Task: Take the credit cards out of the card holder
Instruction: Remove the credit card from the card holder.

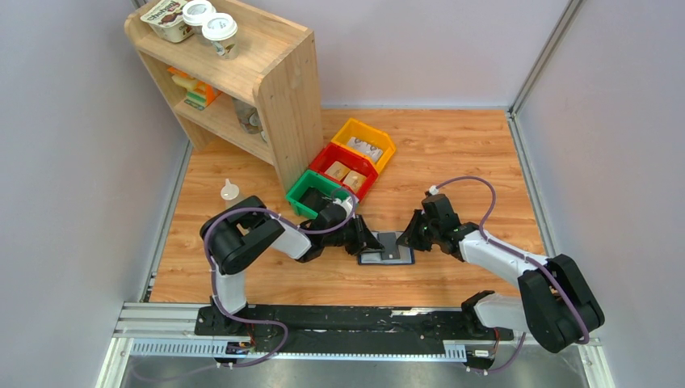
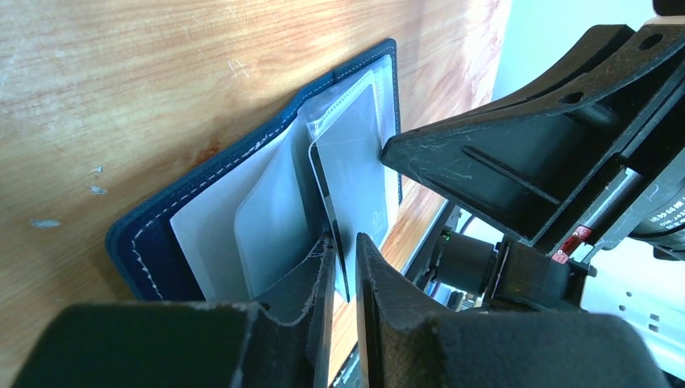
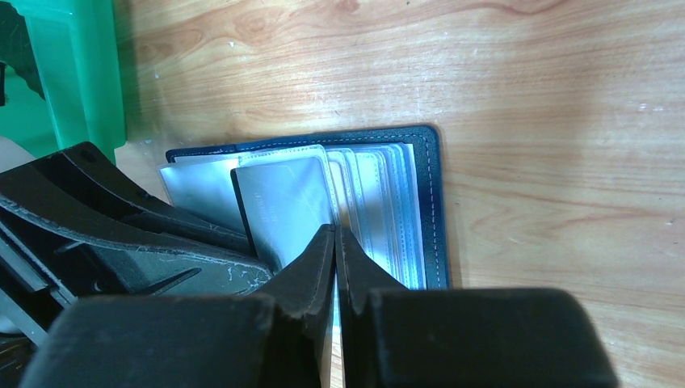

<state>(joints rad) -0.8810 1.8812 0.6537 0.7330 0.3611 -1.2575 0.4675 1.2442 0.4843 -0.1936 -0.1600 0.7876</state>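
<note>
The navy card holder (image 1: pixel 388 258) lies open on the wooden table, its clear sleeves fanned up. It also shows in the left wrist view (image 2: pixel 145 238) and the right wrist view (image 3: pixel 433 194). My left gripper (image 1: pixel 373 242) comes in from the left, its jaws (image 2: pixel 343 242) nearly shut on the edge of a grey credit card (image 2: pixel 355 170) that stands up out of a sleeve. The card also shows in the right wrist view (image 3: pixel 283 202). My right gripper (image 1: pixel 406 238) comes in from the right, shut (image 3: pixel 335 230) on the edge of a sleeve of the holder.
Green (image 1: pixel 317 192), red (image 1: pixel 343 170) and yellow (image 1: pixel 365 141) bins stand in a row just behind the left gripper; the green one shows in the right wrist view (image 3: pixel 73 73). A wooden shelf (image 1: pixel 275 89) stands at the back left. A small white object (image 1: pixel 230 191) lies at the left.
</note>
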